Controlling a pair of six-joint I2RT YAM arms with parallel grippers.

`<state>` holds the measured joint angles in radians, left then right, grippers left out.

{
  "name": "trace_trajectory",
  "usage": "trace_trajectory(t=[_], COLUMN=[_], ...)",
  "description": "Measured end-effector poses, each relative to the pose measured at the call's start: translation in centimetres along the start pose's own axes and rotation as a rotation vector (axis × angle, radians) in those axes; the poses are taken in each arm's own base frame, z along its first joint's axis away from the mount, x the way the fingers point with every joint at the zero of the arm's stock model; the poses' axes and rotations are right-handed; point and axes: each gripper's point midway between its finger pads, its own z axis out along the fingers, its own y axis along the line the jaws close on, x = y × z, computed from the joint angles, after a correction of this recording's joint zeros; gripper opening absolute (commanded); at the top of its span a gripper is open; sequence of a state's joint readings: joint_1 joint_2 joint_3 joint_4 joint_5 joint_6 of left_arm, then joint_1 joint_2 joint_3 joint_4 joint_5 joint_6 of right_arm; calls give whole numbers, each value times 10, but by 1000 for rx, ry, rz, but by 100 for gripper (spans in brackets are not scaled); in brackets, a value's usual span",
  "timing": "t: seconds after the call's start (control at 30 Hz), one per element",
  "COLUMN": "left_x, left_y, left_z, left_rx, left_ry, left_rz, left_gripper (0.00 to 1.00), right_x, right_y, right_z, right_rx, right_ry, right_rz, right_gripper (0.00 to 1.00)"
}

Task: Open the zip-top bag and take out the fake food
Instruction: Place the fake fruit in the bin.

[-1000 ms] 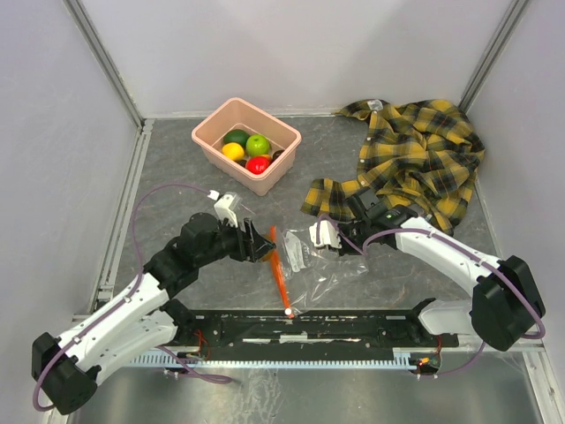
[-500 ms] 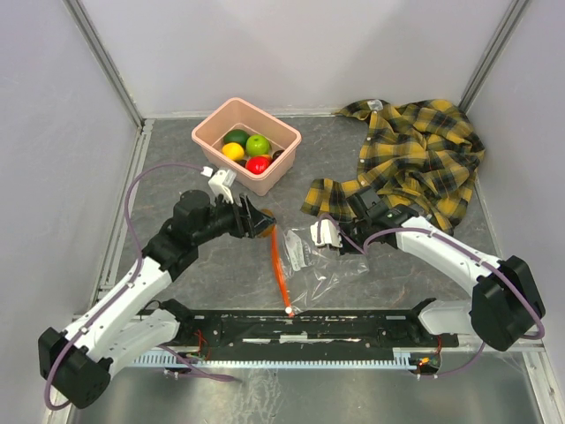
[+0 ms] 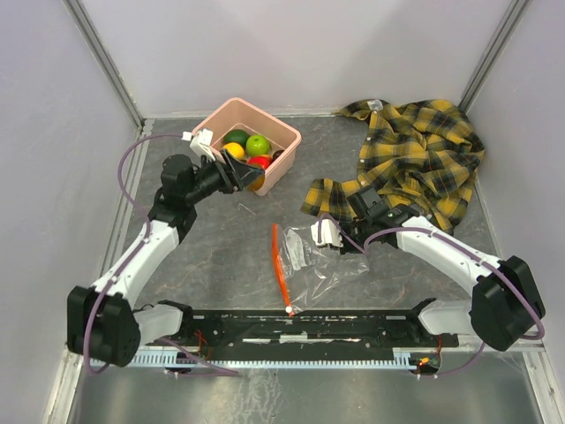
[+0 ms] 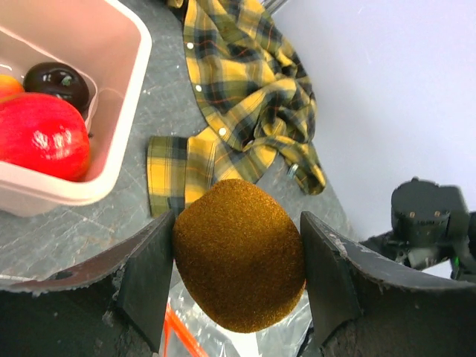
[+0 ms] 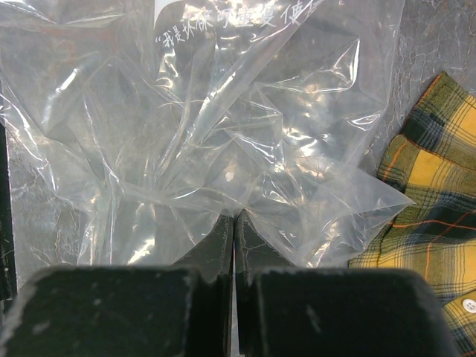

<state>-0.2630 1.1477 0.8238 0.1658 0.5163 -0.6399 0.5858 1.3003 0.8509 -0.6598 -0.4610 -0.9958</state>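
Table scene from above and from both wrists. A pink tub [image 3: 212, 122] stands at the far left-centre of the grey table [image 3: 221, 256]; in it lie pieces of the fake food: light green [image 3: 258, 144], dark green [image 3: 236, 136], yellow-orange [image 3: 232, 151] and red [image 3: 259, 162]. A yellow-and-black plaid shirt [image 3: 415, 150] lies crumpled at the far right, one corner reaching just beside the zip-top bag [image 3: 322, 261].

The bag lies flat near the table's centre, its orange-red zip strip [image 3: 279, 269] along the left edge. No fruit shows inside it.

The left arm stretches from its near-left base toward the tub. The left gripper [image 3: 237, 173] hangs above the tub's near wall, and its fingers [image 4: 149, 268] are spread around a brown fuzzy fruit [image 4: 239, 254], clamped on both sides.

The right arm bends in from the right. The right gripper [image 5: 234, 223] sits low at the bag's far edge, with its fingers pressed together on a fold of film where the creases converge.

White characters [image 5: 223, 18] are printed on the film; they can be read only in part.
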Motion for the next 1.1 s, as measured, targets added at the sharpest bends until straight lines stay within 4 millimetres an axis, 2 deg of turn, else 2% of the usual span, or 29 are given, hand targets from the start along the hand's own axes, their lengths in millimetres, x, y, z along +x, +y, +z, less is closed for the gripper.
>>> trace_trajectory(t=[0.23,0.47,0.6,0.67,0.7,0.73,0.77,0.87,0.97,1.1], left_x=[-28,-76,-89,-90,-91,-91,-93,-105,-120,-146], left_y=[31,48,71,88,94,100,106,122,134,132], left_z=[19,38,53,60,64,67,71,83,84,78], left_rx=[2,-115,-199,-252,-269,-289,-307,-362,-441,-503], left_ry=[-39,-131,-150,-146,-145,-140,-138,-148,-189,-245], left_rz=[-108,-38,-19,-18,-18,-16,-15,18,62,100], left_gripper=[37,41,46,52,63,84,99,99,99,99], right_x=[2,3,3,3,3,3,3,4,4,4], right_y=[-1,0,-1,-1,-1,-1,-1,-1,-1,-1], right_z=[-1,-1,-1,-1,-1,-1,-1,-1,-2,-2], right_rx=[1,0,1,1,1,1,1,1,1,3], right_ry=[3,5,5,5,5,5,6,6,6,6], right_rz=[1,1,1,0,0,0,0,0,0,2], right_gripper=[1,2,2,2,2,2,2,2,2,2])
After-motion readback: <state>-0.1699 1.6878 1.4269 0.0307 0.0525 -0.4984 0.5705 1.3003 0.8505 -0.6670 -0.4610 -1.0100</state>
